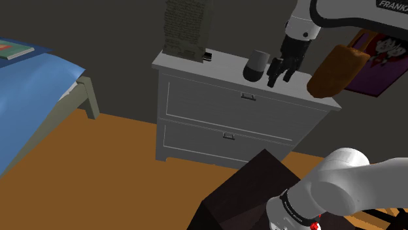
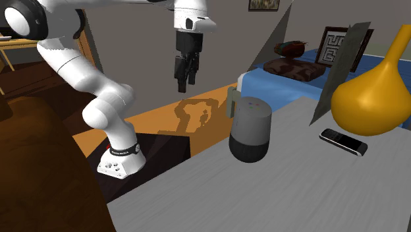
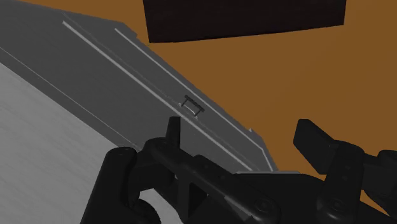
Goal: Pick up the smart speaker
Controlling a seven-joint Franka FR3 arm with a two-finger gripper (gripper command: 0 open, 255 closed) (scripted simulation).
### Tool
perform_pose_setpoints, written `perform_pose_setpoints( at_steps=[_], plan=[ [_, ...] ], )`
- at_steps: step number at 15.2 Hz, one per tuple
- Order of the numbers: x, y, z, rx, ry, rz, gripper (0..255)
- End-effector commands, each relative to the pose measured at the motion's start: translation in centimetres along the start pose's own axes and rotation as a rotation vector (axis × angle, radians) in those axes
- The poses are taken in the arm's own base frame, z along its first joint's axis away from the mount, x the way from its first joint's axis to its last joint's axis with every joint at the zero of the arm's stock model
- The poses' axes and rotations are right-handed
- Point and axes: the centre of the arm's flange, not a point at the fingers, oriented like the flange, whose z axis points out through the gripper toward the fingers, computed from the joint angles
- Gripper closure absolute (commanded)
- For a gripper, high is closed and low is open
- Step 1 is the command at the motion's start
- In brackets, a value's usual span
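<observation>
The smart speaker (image 1: pixel 255 65) is a short rounded cylinder, light grey on top and dark grey below, standing upright on the pale dresser top (image 1: pixel 222 65). In the second exterior view the speaker (image 2: pixel 250 128) sits near the dresser's front edge (image 2: pixel 197 178). My black gripper (image 1: pixel 279 76) hangs just to the shoulder view's right of it, fingers pointing down, apart from the speaker. It hovers at the speaker's height (image 2: pixel 184 82). In the wrist view the gripper (image 3: pixel 242 137) is open with nothing between its fingers, over the dresser's front edge (image 3: pixel 127 70) and the orange floor.
An orange vase (image 1: pixel 337 68) stands close to the gripper on the dresser; it also looms at the second exterior view's right (image 2: pixel 375 92). A dark phone (image 2: pixel 342 142) and a textured upright panel (image 1: pixel 188 29) sit farther back. A blue bed (image 1: pixel 33 98) is left; the dark stand (image 1: pixel 252 196) is below.
</observation>
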Motion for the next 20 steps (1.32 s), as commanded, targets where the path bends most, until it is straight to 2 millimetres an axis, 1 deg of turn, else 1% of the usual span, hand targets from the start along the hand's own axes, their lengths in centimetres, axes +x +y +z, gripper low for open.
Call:
perform_pose_setpoints(
  at_steps=[1, 9, 16, 17, 20],
  plan=[
    [2.3, 1.7, -0.8, 0.017, -0.002, 0.005, 0],
    [10.5, 9.1, -3.4, 0.09, -0.008, 0.025, 0],
    [17.5, 15.9, -5.2, 0.153, -0.013, 0.043, 0],
    [17.5, 15.9, -5.2, 0.154, -0.013, 0.043, 0],
    [17.7, 15.8, -3.7, 0.154, -0.013, 0.043, 0]
  ],
)
